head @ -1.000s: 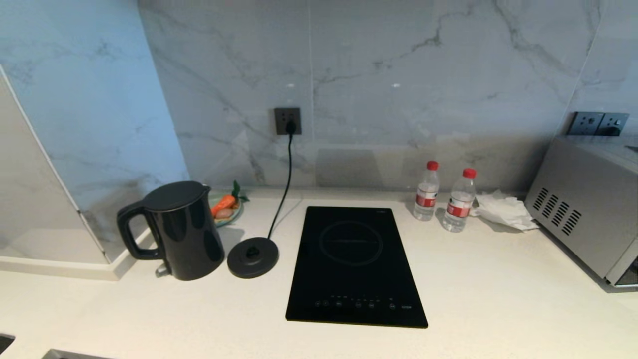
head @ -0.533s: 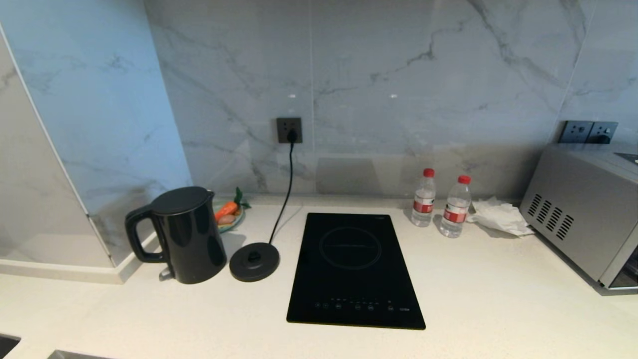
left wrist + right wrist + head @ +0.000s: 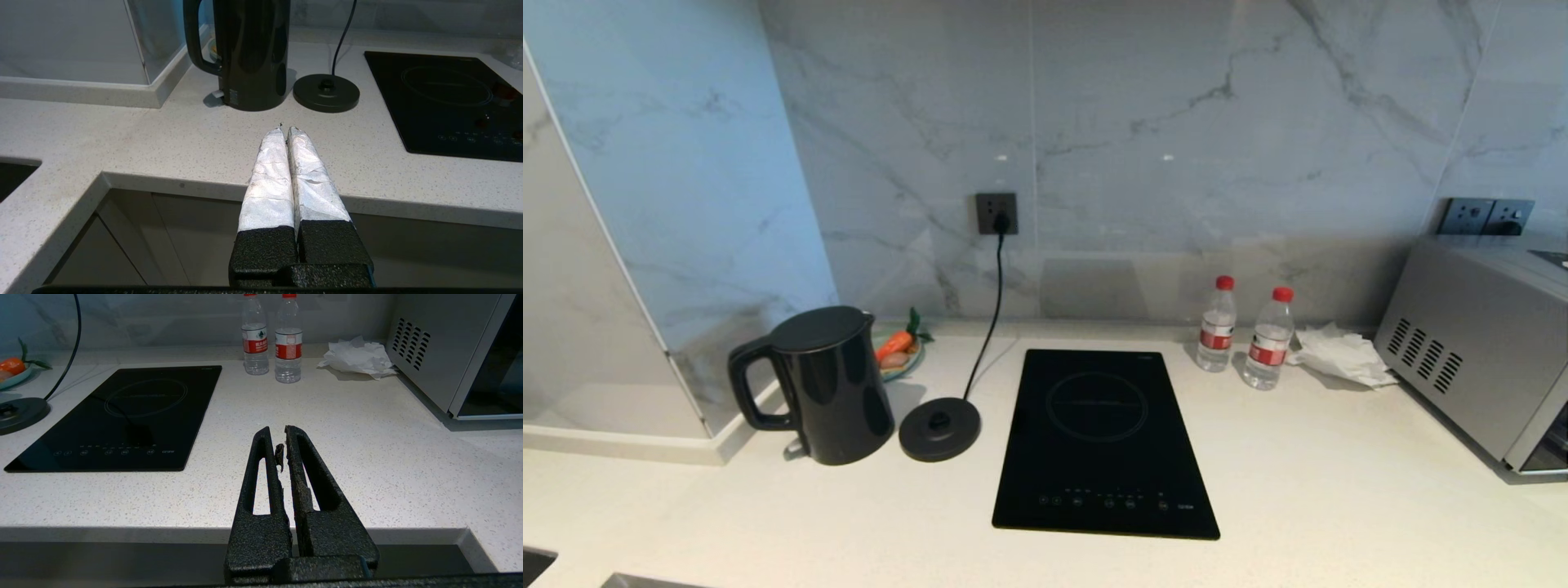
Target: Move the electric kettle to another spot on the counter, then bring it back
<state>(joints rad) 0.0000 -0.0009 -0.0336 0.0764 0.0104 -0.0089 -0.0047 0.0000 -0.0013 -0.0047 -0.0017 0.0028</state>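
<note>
- The electric kettle [image 3: 827,384] stands upright near the left end of the worktop [image 3: 1339,506], just beside its round base [image 3: 939,429], not on it
- The left hand [image 3: 285,130] is closed and empty, in front of the worktop's front edge
- The right hand [image 3: 278,435] is also closed, holding nothing
- It seems no step is finished: grasping, moving and returning all remain

I can't read any text from here: the red labels on the two water bottles [image 3: 271,339] and the control marks on the cooktop [image 3: 1104,445] are too small.
</note>
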